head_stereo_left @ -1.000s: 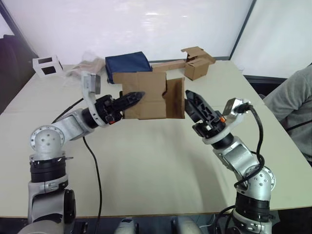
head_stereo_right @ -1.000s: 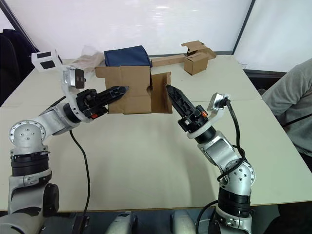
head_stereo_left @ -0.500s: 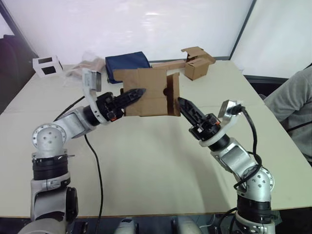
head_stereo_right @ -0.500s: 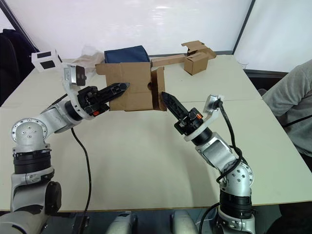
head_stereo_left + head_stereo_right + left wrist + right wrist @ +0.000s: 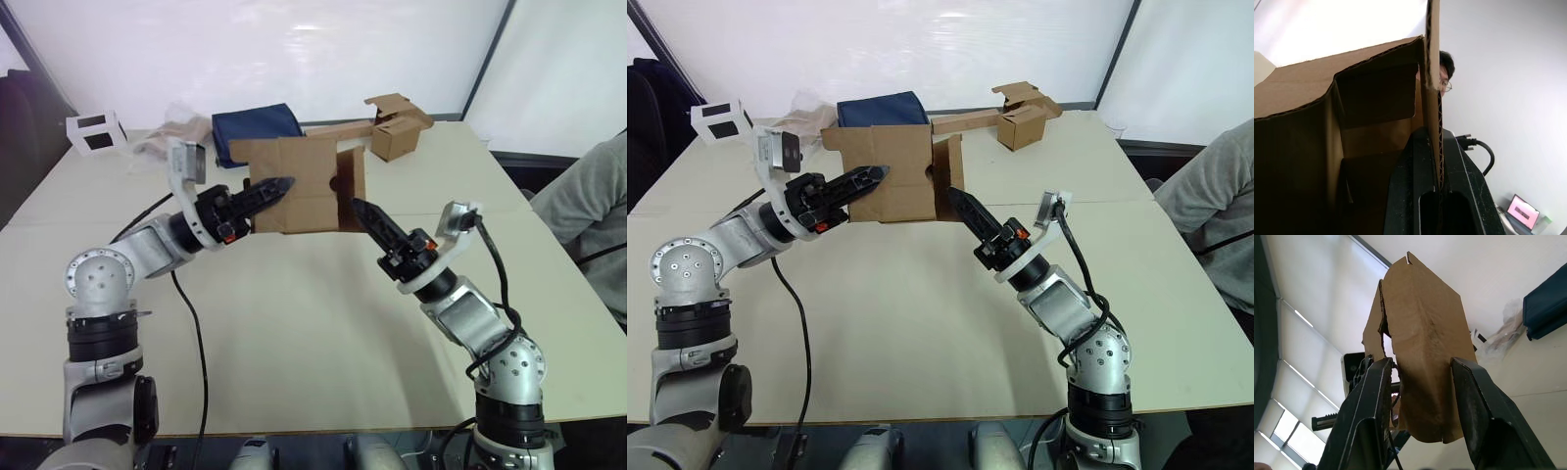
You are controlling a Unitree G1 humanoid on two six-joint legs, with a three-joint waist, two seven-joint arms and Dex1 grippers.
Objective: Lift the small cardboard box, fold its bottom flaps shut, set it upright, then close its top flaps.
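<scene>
We hold the box [image 5: 299,184] above the surface [image 5: 294,323], near its far middle. The left gripper [image 5: 277,186] has its fingers clamped on one cardboard wall, as the left wrist view confirms. The right gripper [image 5: 361,208] has its fingers apart, straddling a flap [image 5: 351,188] at the box's right end without pinching it.

Over the last second the right gripper has stayed at nearly the same spot while its fingers narrowed around this flap, and the already angled flap has turned only a little. We judge that bottom-flap folding is under way but not complete; the remaining flaps still need closing. The box with strip [image 5: 392,125] lies untouched at the far edge.
</scene>
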